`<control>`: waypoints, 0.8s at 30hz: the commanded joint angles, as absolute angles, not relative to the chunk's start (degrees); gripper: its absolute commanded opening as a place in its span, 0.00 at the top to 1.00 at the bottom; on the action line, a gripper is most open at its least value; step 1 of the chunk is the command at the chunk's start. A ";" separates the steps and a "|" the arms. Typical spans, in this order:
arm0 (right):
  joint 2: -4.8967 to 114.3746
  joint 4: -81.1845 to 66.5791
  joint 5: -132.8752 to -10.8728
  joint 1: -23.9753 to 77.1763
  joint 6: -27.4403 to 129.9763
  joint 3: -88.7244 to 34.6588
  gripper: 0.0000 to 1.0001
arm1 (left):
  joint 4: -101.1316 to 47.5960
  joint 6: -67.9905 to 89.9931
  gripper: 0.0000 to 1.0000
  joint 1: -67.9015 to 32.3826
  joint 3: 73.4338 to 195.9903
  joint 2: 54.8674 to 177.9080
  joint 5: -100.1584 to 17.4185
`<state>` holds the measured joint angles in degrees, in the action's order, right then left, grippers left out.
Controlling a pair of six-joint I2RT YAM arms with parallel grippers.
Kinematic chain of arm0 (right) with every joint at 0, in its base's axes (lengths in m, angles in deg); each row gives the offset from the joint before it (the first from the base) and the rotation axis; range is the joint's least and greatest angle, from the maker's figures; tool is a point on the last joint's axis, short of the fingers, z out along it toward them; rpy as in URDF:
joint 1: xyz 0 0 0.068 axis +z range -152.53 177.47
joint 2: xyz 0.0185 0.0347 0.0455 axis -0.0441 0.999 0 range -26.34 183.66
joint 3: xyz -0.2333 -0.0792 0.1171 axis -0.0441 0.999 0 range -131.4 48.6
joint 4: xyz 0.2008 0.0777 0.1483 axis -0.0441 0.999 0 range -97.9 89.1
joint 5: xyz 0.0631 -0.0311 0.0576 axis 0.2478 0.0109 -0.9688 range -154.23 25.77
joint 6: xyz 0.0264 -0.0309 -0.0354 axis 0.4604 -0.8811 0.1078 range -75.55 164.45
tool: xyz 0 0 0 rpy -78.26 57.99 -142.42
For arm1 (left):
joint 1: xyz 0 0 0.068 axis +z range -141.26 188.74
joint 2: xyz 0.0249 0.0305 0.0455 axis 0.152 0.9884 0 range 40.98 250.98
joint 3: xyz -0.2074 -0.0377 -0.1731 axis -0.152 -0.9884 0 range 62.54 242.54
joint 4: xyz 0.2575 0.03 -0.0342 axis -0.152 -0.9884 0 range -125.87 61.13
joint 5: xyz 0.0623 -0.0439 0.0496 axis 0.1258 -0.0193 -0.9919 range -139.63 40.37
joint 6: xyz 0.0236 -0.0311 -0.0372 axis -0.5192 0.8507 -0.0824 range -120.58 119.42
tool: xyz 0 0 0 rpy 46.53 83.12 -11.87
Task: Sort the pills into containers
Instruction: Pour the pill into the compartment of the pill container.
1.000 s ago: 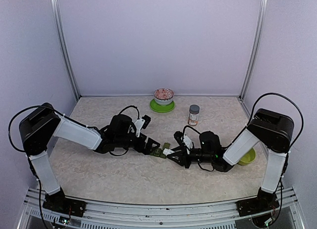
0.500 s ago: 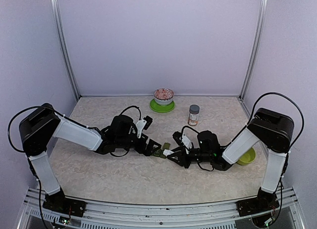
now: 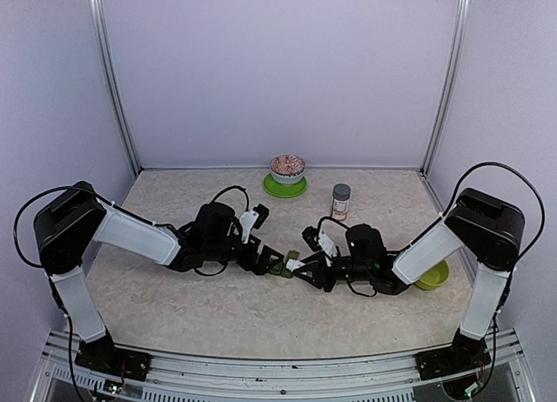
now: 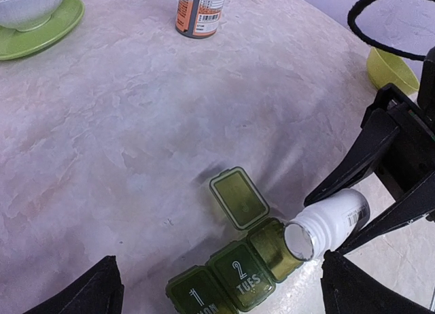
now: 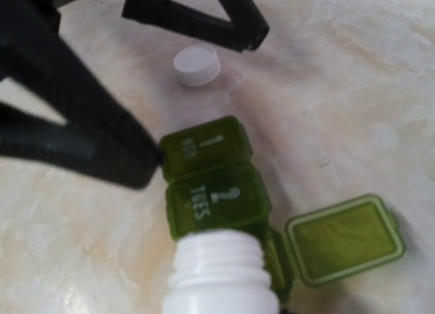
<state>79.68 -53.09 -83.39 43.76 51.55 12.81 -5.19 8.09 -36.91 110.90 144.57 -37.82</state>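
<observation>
Right claw has edged left, pinching white bottle at dark green containers, third lid open; left claw spread

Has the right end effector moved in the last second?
Yes, slightly: the right end effector, holding the white bottle, crept left and back, toward the standing orange-label bottle.

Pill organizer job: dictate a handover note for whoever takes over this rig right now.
Left gripper: open, fingers spread wide by the green pill organizer.
Right gripper: shut on the uncapped white pill bottle, tipped with its mouth at the third compartment.
Done: bottle cap off, lying near the Monday end; third lid flipped open.
Left: no pills visible in the organizer. Monday and Tuesday lids are shut. Probably pour here, then open those.
</observation>
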 commanded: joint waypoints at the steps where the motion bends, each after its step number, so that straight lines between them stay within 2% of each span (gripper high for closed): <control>1: 77.38 -50.21 -82.78 43.47 50.88 11.18 0.76 | -5.82 7.24 0.01 -37.49 112.51 144.27 -38.09; 24: 75.79 -42.45 -82.29 44.18 49.22 7.95 0.76 | -7.47 6.45 0.01 -38.10 113.93 145.65 -38.64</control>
